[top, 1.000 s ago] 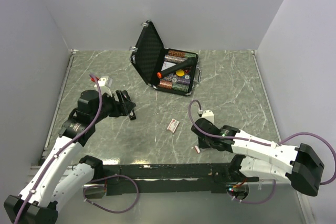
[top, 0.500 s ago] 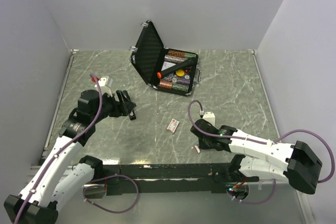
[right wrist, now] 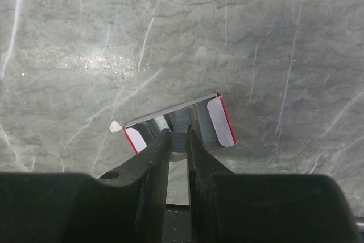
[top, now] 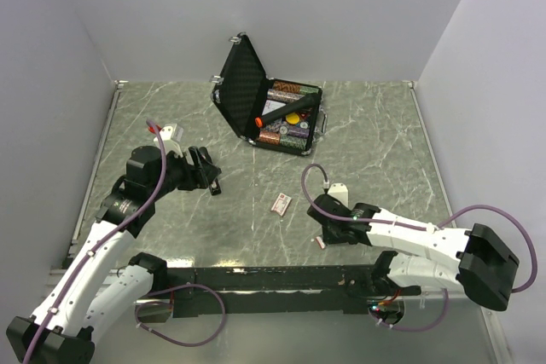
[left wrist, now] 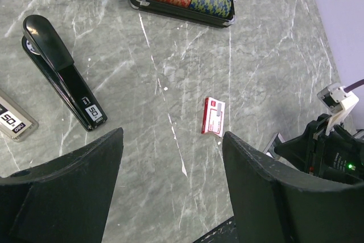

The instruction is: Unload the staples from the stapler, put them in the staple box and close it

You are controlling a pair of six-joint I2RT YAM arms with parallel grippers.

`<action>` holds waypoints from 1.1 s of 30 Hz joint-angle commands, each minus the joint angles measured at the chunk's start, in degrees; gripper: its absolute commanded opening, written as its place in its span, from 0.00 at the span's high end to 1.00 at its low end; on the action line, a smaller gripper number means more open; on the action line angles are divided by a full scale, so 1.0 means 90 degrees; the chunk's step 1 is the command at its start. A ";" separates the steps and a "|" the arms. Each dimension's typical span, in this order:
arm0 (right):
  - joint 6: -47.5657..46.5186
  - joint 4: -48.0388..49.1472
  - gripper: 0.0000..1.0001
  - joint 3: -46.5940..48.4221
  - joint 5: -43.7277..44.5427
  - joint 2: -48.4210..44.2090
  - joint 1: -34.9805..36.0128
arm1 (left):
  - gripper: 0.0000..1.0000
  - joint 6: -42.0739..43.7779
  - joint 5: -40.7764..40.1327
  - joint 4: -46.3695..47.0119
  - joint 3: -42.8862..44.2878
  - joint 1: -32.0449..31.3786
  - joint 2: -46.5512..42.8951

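Note:
The black stapler [left wrist: 57,72] lies closed on the marble table, up and left of my left gripper [left wrist: 172,140]. That gripper hangs open above bare table with nothing between its fingers. My right gripper [right wrist: 179,135] is low at the near edge, shut on a grey strip of staples [right wrist: 179,142]. The strip sits at the mouth of an open red-and-white staple box [right wrist: 219,120] with more strips inside. From the top view this box [top: 321,243] peeks out under the right gripper [top: 324,229].
A second small red-and-white box [top: 281,203] lies mid-table. An open black case [top: 243,83] with poker chips and a black orange-tipped tool stands at the back. A silver-edged labelled piece [left wrist: 14,122] is cut off at the left wrist view's edge.
The right arm's rear links have swung slightly left while its gripper stays at the open box. The left arm has not moved.

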 commanded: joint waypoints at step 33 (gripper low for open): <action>-0.0214 0.0281 0.66 0.0085 -0.0142 0.0089 -0.0023 | 0.25 0.0048 0.0108 0.0210 -0.0008 0.0061 0.0019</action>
